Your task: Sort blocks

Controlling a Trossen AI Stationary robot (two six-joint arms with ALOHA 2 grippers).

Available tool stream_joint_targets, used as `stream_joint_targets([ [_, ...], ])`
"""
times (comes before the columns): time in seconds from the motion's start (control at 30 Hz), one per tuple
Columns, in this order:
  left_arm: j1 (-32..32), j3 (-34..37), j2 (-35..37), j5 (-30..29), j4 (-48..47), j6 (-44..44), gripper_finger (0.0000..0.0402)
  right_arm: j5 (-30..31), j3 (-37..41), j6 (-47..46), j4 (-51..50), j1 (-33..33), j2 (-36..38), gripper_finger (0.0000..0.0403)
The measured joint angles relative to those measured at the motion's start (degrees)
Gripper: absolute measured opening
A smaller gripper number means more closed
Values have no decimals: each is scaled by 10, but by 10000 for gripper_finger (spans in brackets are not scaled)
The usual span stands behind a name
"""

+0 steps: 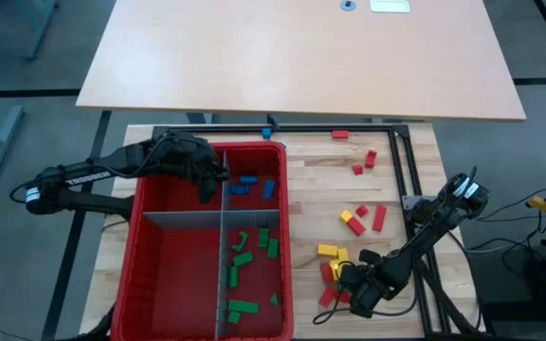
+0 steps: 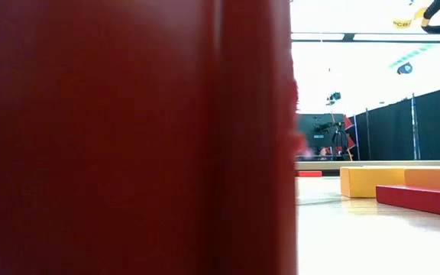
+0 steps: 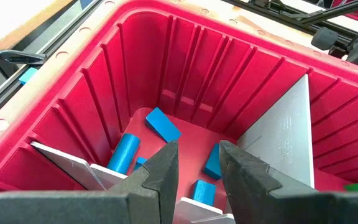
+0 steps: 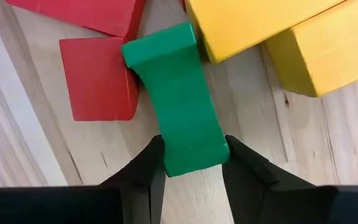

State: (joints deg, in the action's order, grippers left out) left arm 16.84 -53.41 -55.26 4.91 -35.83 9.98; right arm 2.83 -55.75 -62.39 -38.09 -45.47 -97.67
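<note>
A red bin (image 1: 159, 265) with grey dividers stands on the table's left half. Blue blocks (image 1: 249, 185) lie in its far right compartment and green blocks (image 1: 249, 251) in its near right one. My left gripper (image 3: 199, 149) hangs open above the blue blocks (image 3: 162, 124) with nothing between its fingers. My right gripper (image 1: 341, 275) is low at the table's near right, shut on a green block (image 4: 179, 99) that lies among red blocks (image 4: 98, 78) and yellow blocks (image 4: 260, 25). My right gripper pinches the green block's two long sides at the end nearest the gripper (image 4: 191, 152), one finger on each side. The fingers lie along the block. Its other end rests against a red block and a yellow block; whether it is off the table I cannot tell.
Loose red and yellow blocks (image 1: 354, 220) are scattered over the table's right half, with more red ones (image 1: 363, 163) farther back and a blue one (image 1: 268, 133) at the far edge. A black frame rail (image 1: 406, 170) runs along the right. The bin's wall (image 2: 128, 137) fills most of the low view.
</note>
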Motion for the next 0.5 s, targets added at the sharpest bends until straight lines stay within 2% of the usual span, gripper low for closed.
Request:
stream_joint_targets([
  [0.5, 0, 0, 0, 0, 0, 0, 103, 16, -3, 0, -15, 0, 1, 107],
])
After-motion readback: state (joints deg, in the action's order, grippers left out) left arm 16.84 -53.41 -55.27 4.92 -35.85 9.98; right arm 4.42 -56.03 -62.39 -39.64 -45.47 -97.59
